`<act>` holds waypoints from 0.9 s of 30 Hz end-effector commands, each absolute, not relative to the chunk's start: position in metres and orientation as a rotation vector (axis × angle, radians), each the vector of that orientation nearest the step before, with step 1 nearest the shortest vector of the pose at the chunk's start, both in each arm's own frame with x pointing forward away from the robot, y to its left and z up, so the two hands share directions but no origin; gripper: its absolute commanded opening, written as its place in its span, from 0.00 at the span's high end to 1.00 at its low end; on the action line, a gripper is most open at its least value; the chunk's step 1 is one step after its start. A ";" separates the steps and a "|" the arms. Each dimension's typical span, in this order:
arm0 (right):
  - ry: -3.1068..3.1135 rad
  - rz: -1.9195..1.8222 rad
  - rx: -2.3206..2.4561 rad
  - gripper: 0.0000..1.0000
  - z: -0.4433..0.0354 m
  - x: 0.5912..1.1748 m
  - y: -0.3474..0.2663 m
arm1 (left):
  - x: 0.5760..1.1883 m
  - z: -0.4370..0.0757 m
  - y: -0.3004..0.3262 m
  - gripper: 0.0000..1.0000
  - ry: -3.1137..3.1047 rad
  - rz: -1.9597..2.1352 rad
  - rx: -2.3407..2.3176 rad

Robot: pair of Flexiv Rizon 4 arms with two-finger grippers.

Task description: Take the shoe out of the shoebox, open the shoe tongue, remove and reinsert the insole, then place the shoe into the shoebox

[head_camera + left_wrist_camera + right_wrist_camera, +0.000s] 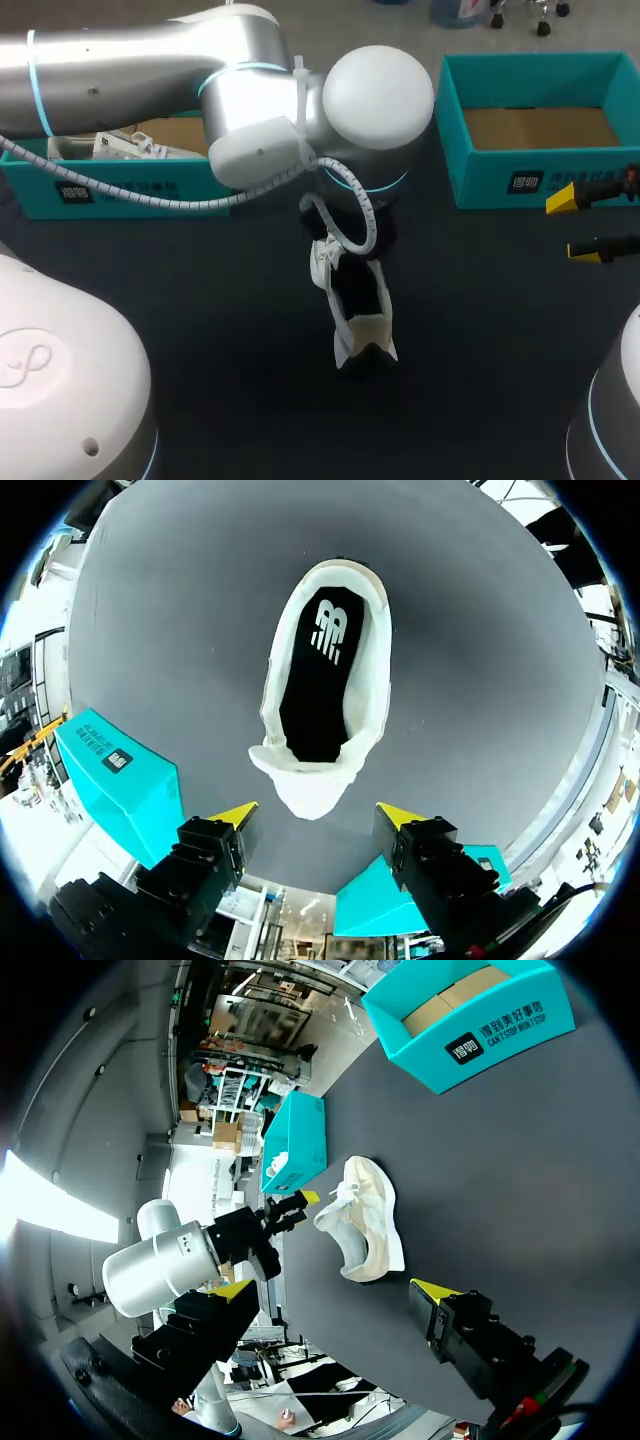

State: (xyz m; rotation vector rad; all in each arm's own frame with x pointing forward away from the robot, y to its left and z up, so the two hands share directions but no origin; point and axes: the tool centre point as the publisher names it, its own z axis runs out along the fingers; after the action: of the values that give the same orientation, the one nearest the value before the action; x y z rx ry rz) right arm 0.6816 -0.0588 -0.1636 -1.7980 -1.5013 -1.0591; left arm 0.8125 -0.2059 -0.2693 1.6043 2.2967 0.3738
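Observation:
A cream shoe with a black insole stands on the dark table between the two boxes. In the head view my left arm comes across from the left and hangs over the shoe's far end, hiding the fingers there. In the left wrist view my left gripper is open above the shoe's laced end, one yellow tip on each side and neither touching. My right gripper is open and empty at the table's right side, well away from the shoe.
An open, empty teal shoebox stands at the back right. A second teal box at the back left holds white paper and another shoe. My arm bases fill the near corners.

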 end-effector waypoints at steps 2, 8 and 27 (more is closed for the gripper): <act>-1.501 -1.056 -1.801 0.00 -0.164 0.681 -0.058 | 0.819 -0.245 -0.189 1.00 2.288 0.346 1.595; -1.501 -1.056 -1.801 0.00 -0.164 0.681 -0.058 | 0.826 -0.228 -0.184 1.00 2.297 0.323 1.613; -1.501 -1.056 -1.801 0.00 -0.164 0.681 -0.058 | 0.851 -0.238 -0.193 1.00 2.449 -0.125 1.876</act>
State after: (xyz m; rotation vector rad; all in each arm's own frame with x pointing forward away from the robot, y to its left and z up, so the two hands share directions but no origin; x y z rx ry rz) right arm 0.6816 -0.0588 -0.1636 -1.7979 -1.5014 -1.0591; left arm 0.8386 -0.1897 -0.2330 1.8185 2.3919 -0.0030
